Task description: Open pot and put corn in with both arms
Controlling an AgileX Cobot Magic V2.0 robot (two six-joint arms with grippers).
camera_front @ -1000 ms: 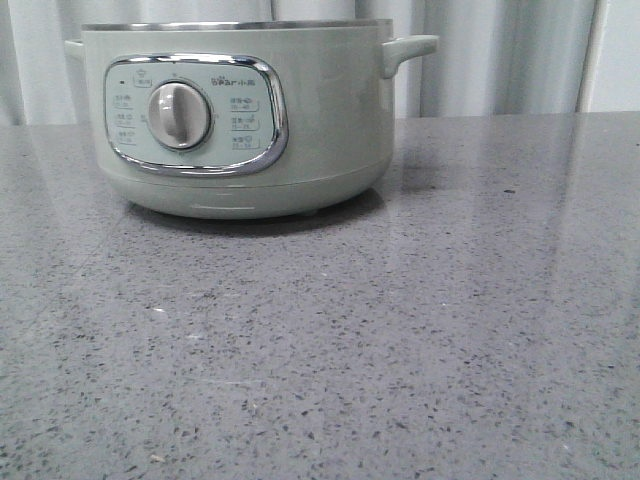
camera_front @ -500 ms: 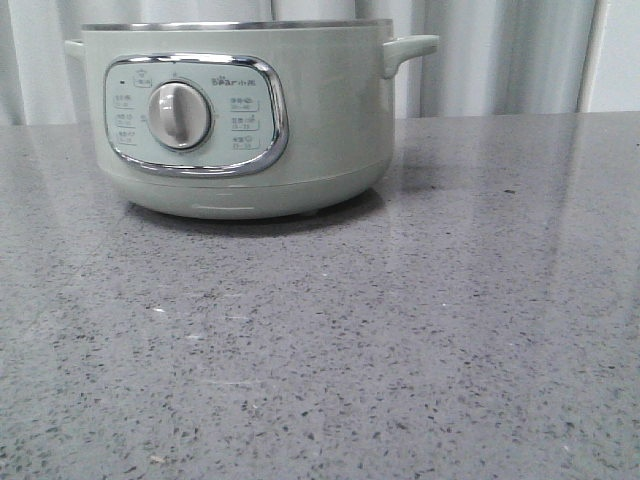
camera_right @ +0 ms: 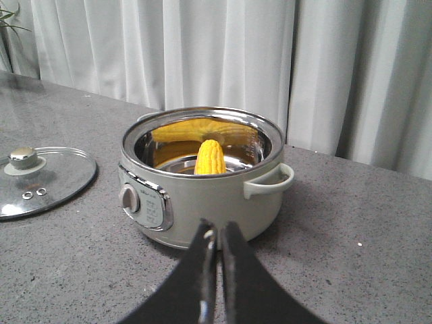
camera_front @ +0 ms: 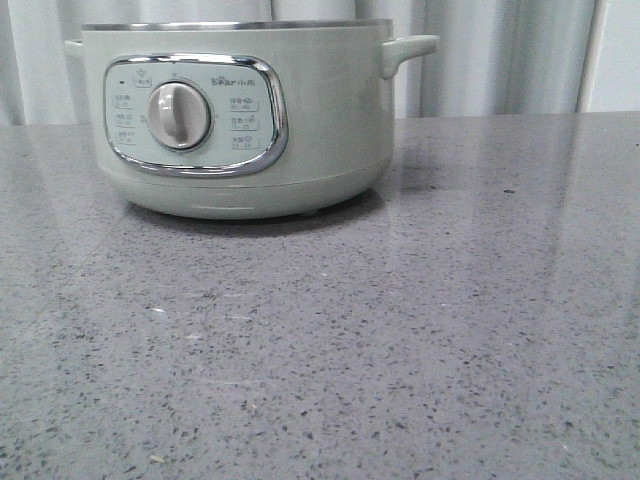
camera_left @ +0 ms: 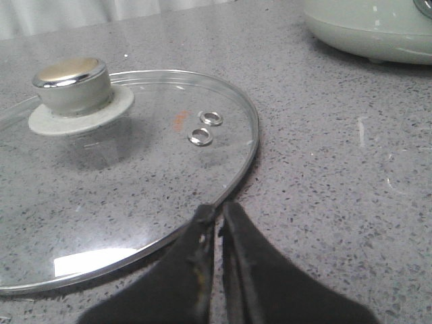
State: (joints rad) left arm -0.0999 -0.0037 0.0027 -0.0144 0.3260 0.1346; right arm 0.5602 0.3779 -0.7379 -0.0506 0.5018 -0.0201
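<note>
The pale sage-green pot [camera_front: 240, 120] stands lidless at the back left of the grey table, its dial facing me. It also shows in the right wrist view [camera_right: 202, 182] with the yellow corn [camera_right: 210, 158] standing inside it. The glass lid [camera_left: 121, 169] with its knob lies flat on the table; it also shows in the right wrist view [camera_right: 44, 181], to the pot's left. My left gripper [camera_left: 219, 210] is shut and empty, its tips just over the lid's rim. My right gripper [camera_right: 217, 229] is shut and empty, held back from the pot. Neither gripper shows in the front view.
The speckled grey table [camera_front: 400, 330] stretches in front and to the right of the pot. Pale curtains [camera_right: 223, 61] hang behind the table. The pot's base [camera_left: 378, 34] sits beyond the lid in the left wrist view.
</note>
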